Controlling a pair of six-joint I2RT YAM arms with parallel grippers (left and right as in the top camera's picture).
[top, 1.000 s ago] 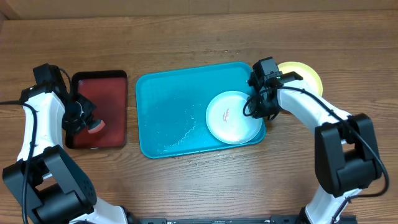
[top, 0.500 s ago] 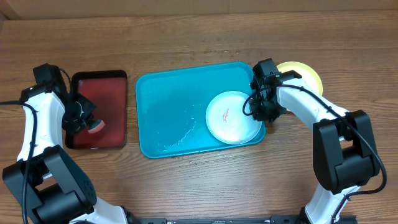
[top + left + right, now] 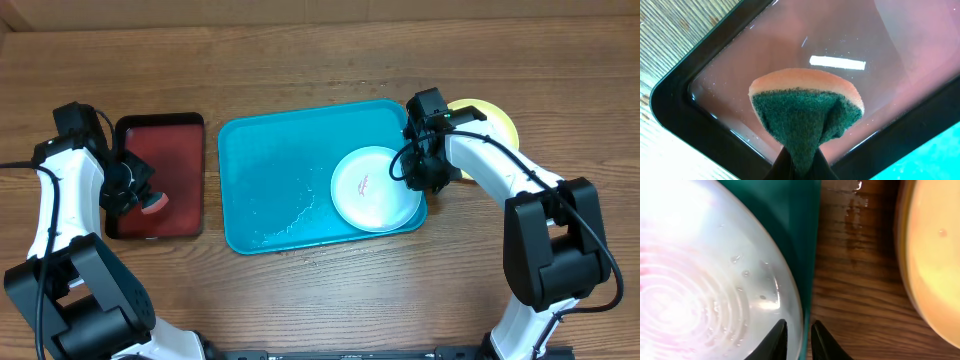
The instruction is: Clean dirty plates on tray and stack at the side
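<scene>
A white plate (image 3: 370,190) with a small red smear lies in the right end of the teal tray (image 3: 270,170). My right gripper (image 3: 420,180) sits at the plate's right edge. In the right wrist view its fingers (image 3: 799,340) are slightly open, closing on the wet plate's rim (image 3: 700,280), right over the tray's rim (image 3: 807,240). A yellow-green plate (image 3: 495,120) lies on the table right of the tray, also seen in the right wrist view (image 3: 935,255). My left gripper (image 3: 799,165) is shut on a green-and-orange sponge (image 3: 805,110). The pale blue plate is out of view.
A dark red, black-rimmed tray (image 3: 165,160) with water in it lies left of the teal tray; the sponge hangs over its lower part (image 3: 910,60). Water drops lie on the teal tray's floor and on the wood (image 3: 855,205) by the yellow-green plate.
The right gripper has shifted slightly at the white plate's right edge. The plate, the trays and the left arm have stayed in place.
</scene>
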